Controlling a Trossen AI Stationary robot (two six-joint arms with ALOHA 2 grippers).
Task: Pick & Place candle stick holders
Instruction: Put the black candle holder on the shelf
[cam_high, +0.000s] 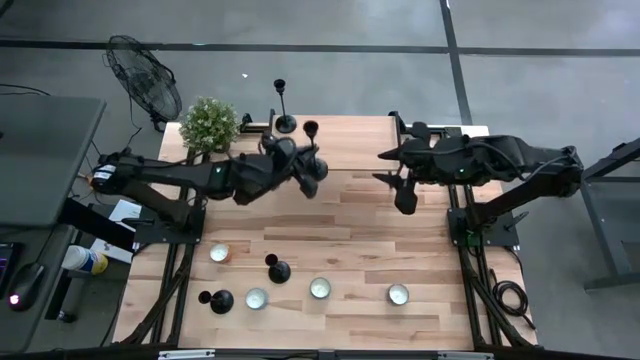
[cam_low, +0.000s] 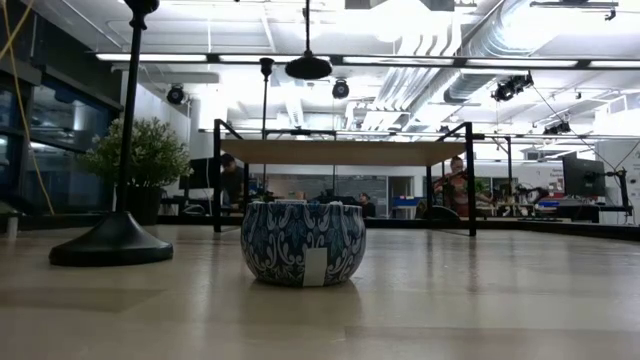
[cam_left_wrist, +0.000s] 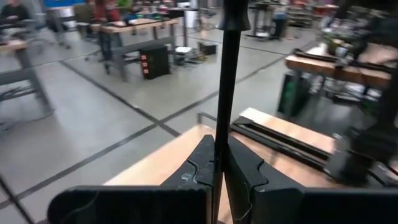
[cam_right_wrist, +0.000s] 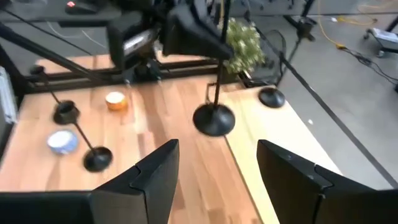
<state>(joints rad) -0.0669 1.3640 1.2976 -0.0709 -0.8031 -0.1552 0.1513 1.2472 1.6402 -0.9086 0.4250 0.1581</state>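
Candlestick (cam_high: 311, 150) in left jaws, near far edge

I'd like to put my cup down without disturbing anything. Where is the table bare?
Bare: the middle planks between the left gripper and right gripper, and the right edge past the tealight. Crowded: the near row, and the far edge by the plant.

Four candlesticks (cam_high: 286, 122); four tealights (cam_high: 320, 288)

Two dark matte arms, rounded bulky joint housings. Left arm (cam_high: 170, 180): white tag with orange mark near base, black cable along link. Right arm (cam_high: 500, 160): black cable looped at base. Fingers (cam_right_wrist: 146, 180) black, broad, angular, wedge-tipped; left fingers (cam_left_wrist: 202, 165) notched on inner edges, flat black block behind jaws
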